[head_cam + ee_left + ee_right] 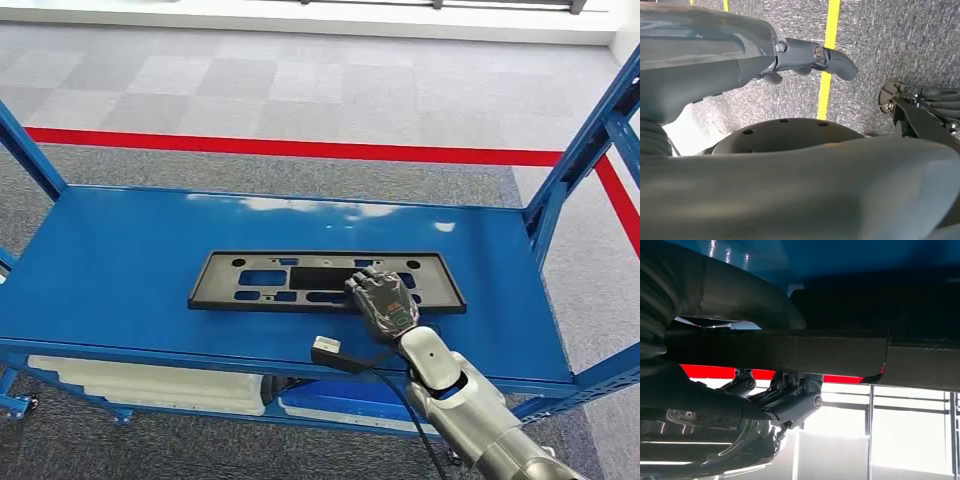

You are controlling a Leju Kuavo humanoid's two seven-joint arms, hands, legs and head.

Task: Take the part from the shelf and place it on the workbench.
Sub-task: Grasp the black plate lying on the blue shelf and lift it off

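So the big blue shelf (113, 270) takes up most of the head view, with grey carpet and a red floor line (302, 148) behind it. Flat on the shelf, a bit right of centre and near the front edge, lies the part (226, 280), a long black frame with cutouts, its long axis running left to right across the shelf, parallel to that front edge. The right hand (383, 300) comes in from the lower right and sits at the part's near long edge, right of its middle, so most of the length sticks out to the hand's left. From the right wrist view the thumb looks to be on one face of the dark edge and the fingers (798, 400) on the other, so I'd call that gripping the part, though it's pretty dark in there. The left hand (753, 60) hangs over the carpet holding nothing, one finger straight out. Right arm is clearly the nearer one. With an off-centre hold like that, I'd guess the long end could droop on the lift.
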